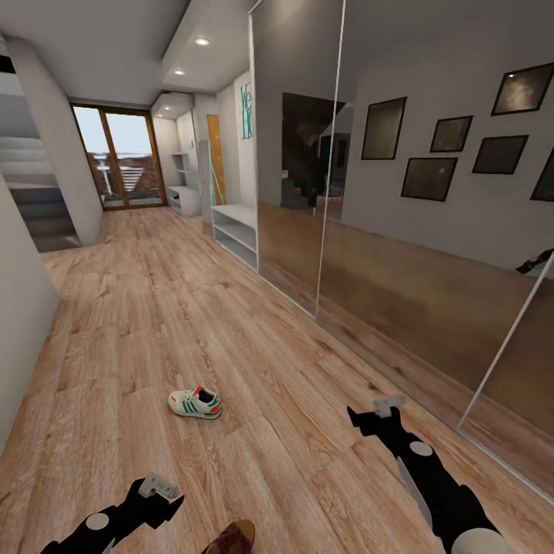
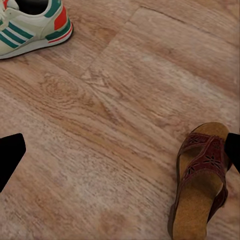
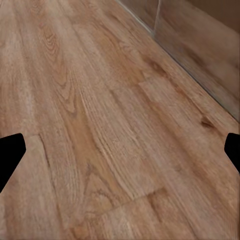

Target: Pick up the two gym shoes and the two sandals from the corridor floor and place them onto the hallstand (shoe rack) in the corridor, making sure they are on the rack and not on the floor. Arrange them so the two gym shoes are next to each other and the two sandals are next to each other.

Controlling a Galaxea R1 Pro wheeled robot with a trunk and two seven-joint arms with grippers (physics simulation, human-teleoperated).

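Note:
One gym shoe [image 1: 195,402], white with green stripes and a red-orange heel, lies on its sole on the corridor floor [image 1: 138,323]; it also shows as the gym shoe [image 2: 31,26] in the left wrist view. A brown sandal [image 1: 231,537] lies closer to me, beside my left gripper [image 1: 163,494]. In the left wrist view the sandal [image 2: 202,179] sits by one finger and the open left gripper [image 2: 120,152] holds nothing. My right gripper [image 1: 376,411], seen close as the gripper [image 3: 120,150], hangs open over bare planks. The hallstand [image 1: 235,229] stands far ahead by the right wall. The second shoe and sandal are out of view.
Mirrored sliding doors [image 1: 400,231] run along the right side of the corridor. A grey wall [image 1: 19,308] and a staircase [image 1: 31,192] close the left side. A glazed door [image 1: 123,158] ends the corridor, with another white unit [image 1: 185,198] near it.

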